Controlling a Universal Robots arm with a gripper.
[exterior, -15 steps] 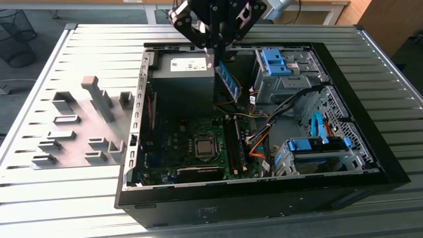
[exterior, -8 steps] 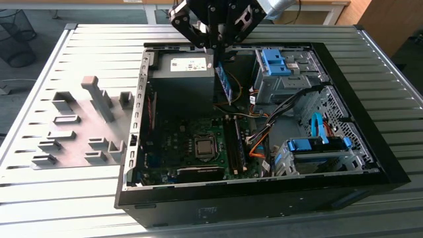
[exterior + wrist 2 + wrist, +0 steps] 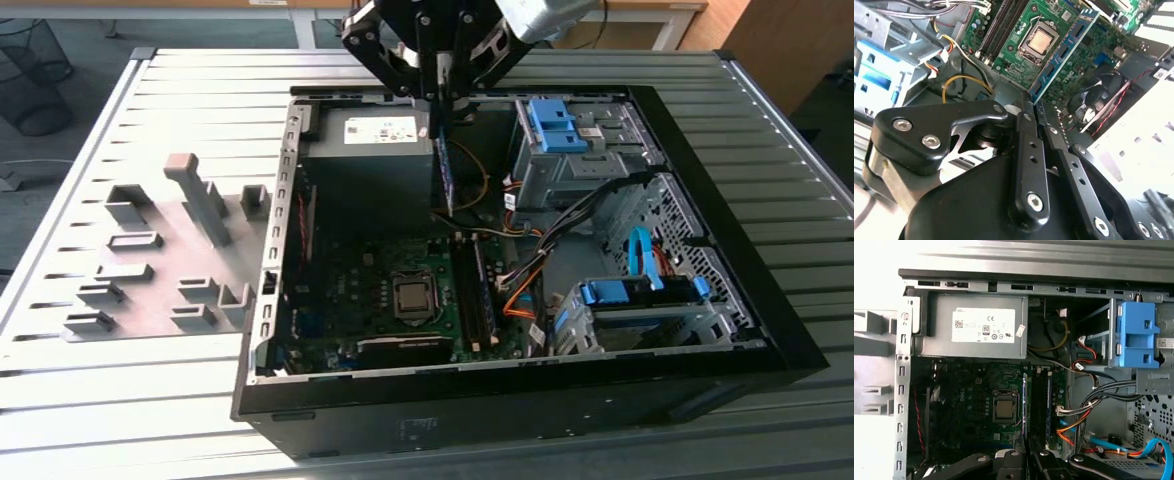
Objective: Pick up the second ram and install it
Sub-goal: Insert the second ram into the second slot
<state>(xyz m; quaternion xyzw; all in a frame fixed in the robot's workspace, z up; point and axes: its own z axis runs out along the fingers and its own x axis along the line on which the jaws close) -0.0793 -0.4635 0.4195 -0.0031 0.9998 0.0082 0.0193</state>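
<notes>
Black claw (image 3: pixel 1030 102) clamped on the long blue circuit-board ram stick (image 3: pixel 1064 50), hanging edge-down inside the open black computer case (image 3: pixel 747 330), above the green motherboard (image 3: pixel 1019 55), lined up for slotting.

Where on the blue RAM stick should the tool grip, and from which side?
Along its upper long edge, pinching both flat faces from above: the RAM stick hangs edge-down over the motherboard, so the lower edge must stay free. The tool holds it so.
</notes>
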